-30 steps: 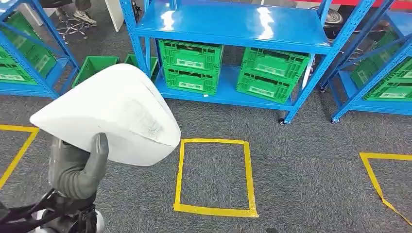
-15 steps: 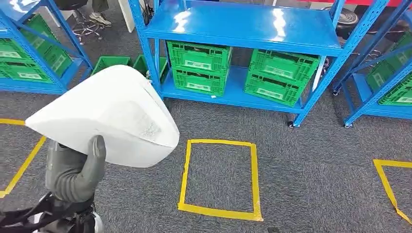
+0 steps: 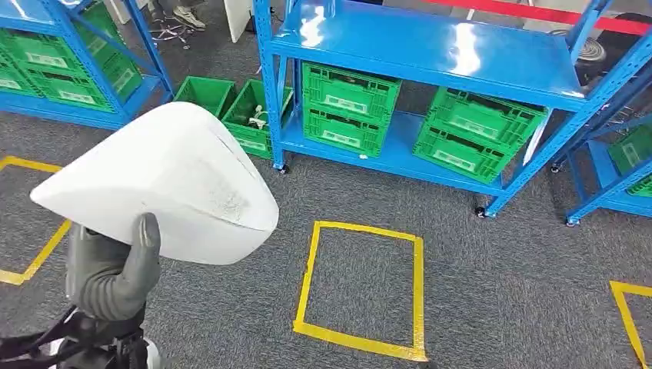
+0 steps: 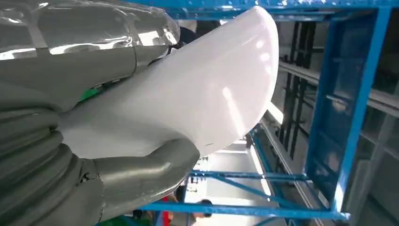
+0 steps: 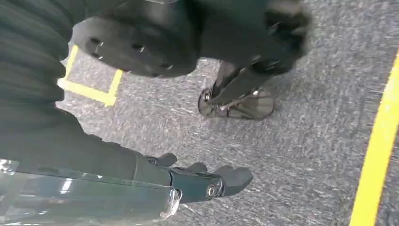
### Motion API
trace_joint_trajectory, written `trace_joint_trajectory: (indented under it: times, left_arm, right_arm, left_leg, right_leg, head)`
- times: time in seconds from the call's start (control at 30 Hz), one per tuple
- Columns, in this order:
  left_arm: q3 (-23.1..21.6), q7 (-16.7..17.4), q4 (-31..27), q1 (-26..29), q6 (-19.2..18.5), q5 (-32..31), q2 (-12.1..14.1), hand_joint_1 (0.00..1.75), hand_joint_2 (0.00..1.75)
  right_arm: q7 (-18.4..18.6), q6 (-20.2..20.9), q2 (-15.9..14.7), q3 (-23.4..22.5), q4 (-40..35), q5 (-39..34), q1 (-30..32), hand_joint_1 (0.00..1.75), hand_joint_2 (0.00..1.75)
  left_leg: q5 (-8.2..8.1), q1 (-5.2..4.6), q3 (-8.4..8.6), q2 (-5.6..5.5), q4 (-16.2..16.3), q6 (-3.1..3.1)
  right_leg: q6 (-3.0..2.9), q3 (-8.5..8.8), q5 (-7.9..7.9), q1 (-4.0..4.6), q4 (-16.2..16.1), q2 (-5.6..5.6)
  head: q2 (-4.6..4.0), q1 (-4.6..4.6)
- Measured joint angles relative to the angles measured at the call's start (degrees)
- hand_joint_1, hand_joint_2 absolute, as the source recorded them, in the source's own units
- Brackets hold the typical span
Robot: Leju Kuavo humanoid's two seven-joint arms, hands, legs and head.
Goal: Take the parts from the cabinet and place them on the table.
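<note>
A large white moulded part (image 3: 165, 181) with a smooth rounded shell is held up at the left of the head view. My left hand (image 3: 108, 269) grips it from below, thumb lying up against its near face. The left wrist view shows the same part (image 4: 188, 103) close up, with my left hand's thumb (image 4: 141, 169) under it and blue rack bars behind. My right hand (image 5: 197, 181) hangs beside my body over grey carpet, its dark fingers loosely extended and holding nothing.
A blue rack (image 3: 430, 50) stands ahead with green crates (image 3: 350, 108) on its low shelf. Open green bins (image 3: 204, 94) sit on the floor to its left. Another blue rack (image 3: 69, 69) is at far left. A yellow taped square (image 3: 311, 261) marks the carpet. A person's shoe (image 3: 184, 14) is at the top.
The whole picture has shifted right: the camera has turned left, bringing the floor bins and left rack further into view. The white part stays held in my left hand.
</note>
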Motion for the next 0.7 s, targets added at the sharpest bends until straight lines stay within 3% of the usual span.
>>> trace_joint_trajectory:
  times: [0.03, 0.1, 0.13, 0.17, 0.2, 0.23, 0.3, 0.33, 0.37, 0.4, 0.47, 0.5, 0.53, 0.57, 0.6, 0.63, 0.67, 0.7]
  left_arm:
    - [0.02, -0.09, -0.07, 0.43, 0.22, 0.0, 0.07, 1.75, 1.75]
    - [0.15, -0.37, -0.44, 0.98, 0.61, -0.02, 0.15, 1.75, 1.75]
    - [0.37, -0.57, -0.72, 1.49, 0.77, -0.02, 0.17, 1.75, 1.75]
    - [0.66, -0.85, -1.07, 2.13, 0.76, -0.02, 0.2, 1.75, 1.75]
    - [1.16, -1.16, -1.31, 2.7, 0.76, -0.02, 0.24, 1.75, 1.75]
    - [1.42, -1.2, -1.4, 3.26, 0.76, 0.0, 0.35, 1.75, 1.75]
    - [1.88, -1.29, -1.7, 3.86, 0.55, 0.2, 0.61, 1.75, 1.75]
    - [1.97, -1.25, -1.94, 3.97, 0.39, 0.35, 0.68, 1.75, 1.75]
    - [2.1, -1.22, -2.06, 4.23, 0.31, 0.46, 0.9, 1.75, 1.75]
    - [2.47, -1.2, -2.21, 4.16, 0.24, 0.52, 1.14, 1.75, 1.75]
    - [2.82, -0.94, -2.19, 4.43, 0.24, 0.7, 1.38, 1.75, 1.75]
    - [2.82, -0.87, -2.19, 4.63, 0.24, 0.7, 1.55, 1.75, 1.75]
    - [2.84, -0.79, -2.16, 4.78, 0.24, 0.7, 1.62, 1.75, 1.75]
    - [2.91, -0.7, -2.16, 4.99, 0.26, 0.74, 1.71, 1.75, 1.75]
    - [2.93, -0.7, -2.16, 5.15, 0.24, 0.77, 1.84, 1.75, 1.75]
    - [2.93, -0.65, -2.16, 5.19, 0.24, 0.83, 1.99, 1.75, 1.75]
    - [2.93, -0.63, -2.16, 5.08, 0.18, 0.92, 2.03, 1.75, 1.75]
    - [2.91, -0.5, -2.14, 4.87, -0.06, 1.11, 2.03, 1.75, 1.75]
  right_arm:
    - [0.15, 0.0, 0.0, 0.0, 0.0, 0.13, 0.0, 0.0, 1.75]
    - [0.61, -0.09, 0.0, 0.0, 0.0, 0.5, -0.08, 0.0, 1.75]
    - [0.94, -0.2, 0.02, 0.02, 0.0, 0.59, -0.12, 0.0, 1.75]
    - [1.2, -0.35, 0.02, 0.02, 0.0, 0.63, -0.1, 0.0, 1.75]
    - [1.64, -0.54, -0.11, 0.02, 0.0, 0.81, 0.04, 0.0, 1.75]
    - [1.66, -0.59, 0.0, 0.02, -0.02, 1.01, -0.09, 0.0, 1.75]
    - [1.73, -0.72, 0.0, 0.02, 0.0, 1.11, -0.02, 0.0, 1.75]
    - [1.73, -0.7, 0.19, 0.02, 0.0, 1.11, -0.05, 0.0, 1.75]
    - [1.73, -0.68, 0.22, 0.02, 0.0, 1.16, -0.16, 0.0, 1.75]
    - [1.66, -0.7, 0.37, 0.0, -0.02, 1.16, -0.21, 0.0, 1.75]
    - [1.66, -0.68, 0.61, 0.02, 0.0, 1.31, -0.03, 0.0, 1.75]
    - [1.66, -0.68, 0.72, 0.02, 0.0, 1.66, 0.01, 0.0, 1.75]
    - [1.66, -0.68, 0.9, 0.02, 0.0, 1.86, 0.01, 0.0, 1.75]
    - [1.66, -0.68, 1.05, 0.04, 0.0, 2.12, -0.03, 0.0, 1.75]
    - [1.68, -0.68, 1.27, 0.07, 0.0, 2.32, -0.08, 0.0, 1.75]
    - [1.77, -0.68, 1.51, 0.09, 0.0, 2.3, -0.15, 0.0, 1.75]
    - [1.86, -0.68, 1.73, 0.09, 0.0, 2.27, -0.18, 0.0, 1.75]
    - [1.86, -0.7, 1.75, 0.09, 0.0, 2.19, -0.25, 0.0, 1.75]
  left_leg:
    - [-0.02, -0.14, 0.09, -0.46, 0.0, 0.02]
    - [-0.03, -0.4, 0.29, -1.2, 0.0, 0.04]
    - [-0.05, -0.54, 0.49, -1.63, -0.01, 0.03]
    - [-0.08, -0.46, 0.55, -1.88, -0.07, 0.03]
    - [-0.16, -0.83, 0.19, -2.34, 0.17, -0.22]
    - [0.07, -0.37, -0.17, -2.67, 0.14, -0.62]
    - [0.49, -0.02, -0.21, -3.48, -0.29, -1.4]
    - [0.43, -0.26, -0.2, -3.71, -0.3, -1.69]
    - [-0.17, -0.27, -0.36, -1.76, 0.28, -1.79]
    - [-2.55, -0.2, -1.66, 0.22, 3.09, -2.15]
    - [-6.97, 0.1, -6.01, 0.37, 12.17, -2.8]
    - [-7.88, 0.13, -7.5, 0.37, 15.21, -3.04]
    - [-7.69, 0.14, -7.99, 0.39, 16.15, -3.19]
    - [-6.53, 0.21, -7.47, 0.42, 15.2, -3.29]
    - [-4.36, 0.28, -5.69, 0.72, 11.93, -3.32]
    - [-1.72, 0.29, -2.66, 1.74, 6.61, -3.28]
    - [-0.16, 0.28, 0.59, 3.96, 0.89, -3.16]
    - [-1.25, -0.15, 0.84, 5.48, 0.37, -2.41]
  right_leg:
    - [-0.36, 0.26, 1.38, 0.03, -0.99, 0.04]
    - [-1.25, 2.86, 5.73, 0.28, -7.28, 0.4]
    - [-1.88, 5.05, 8.44, 0.45, -12.24, 0.99]
    - [-2.58, 6.71, 9.85, 0.66, -16.3, 2.43]
    - [-3.12, 7.33, 9.45, 0.63, -17.37, 3.45]
    - [-2.81, 7.56, 9.14, 0.84, -17.98, 2.99]
    - [-2.87, 7.57, 9.29, 1.09, -18.25, 2.34]
    - [-2.93, 7.87, 9.71, 0.63, -19.07, 1.83]
    - [-2.88, 8.21, 10.07, 0.54, -19.63, 1.26]
    - [-3.31, 8.43, 10.24, 0.55, -19.95, 0.93]
    - [-3.37, 8.32, 10.15, 0.58, -19.77, -0.23]
    - [-3.38, 8.26, 10.09, 0.57, -19.69, -0.77]
    - [-3.4, 8.23, 10.05, 0.57, -19.6, -1.2]
    - [-3.29, 8.23, 9.95, 0.57, -19.49, -1.62]
    - [-3.16, 8.25, 9.79, 0.56, -19.3, -2.02]
    - [-2.95, 8.28, 9.55, 0.54, -19.01, -2.43]
    - [-2.57, 8.34, 9.23, 0.56, -18.54, -2.78]
    - [-2.21, 8.16, 8.95, 0.97, -18.29, -2.96]
  head:
    - [0.0, 0.09]
    - [0.0, 0.17]
    - [0.0, 0.24]
    - [0.0, 0.28]
    - [0.0, -0.13]
    - [0.0, 0.11]
    - [0.0, 0.26]
    - [0.0, 0.28]
    - [0.0, 0.26]
    - [0.0, -0.31]
    - [0.0, -0.57]
    - [0.0, -0.66]
    - [0.0, -0.7]
    - [0.0, -0.77]
    - [0.0, -0.85]
    - [0.0, -0.9]
    - [0.0, -1.03]
    - [0.0, -1.25]
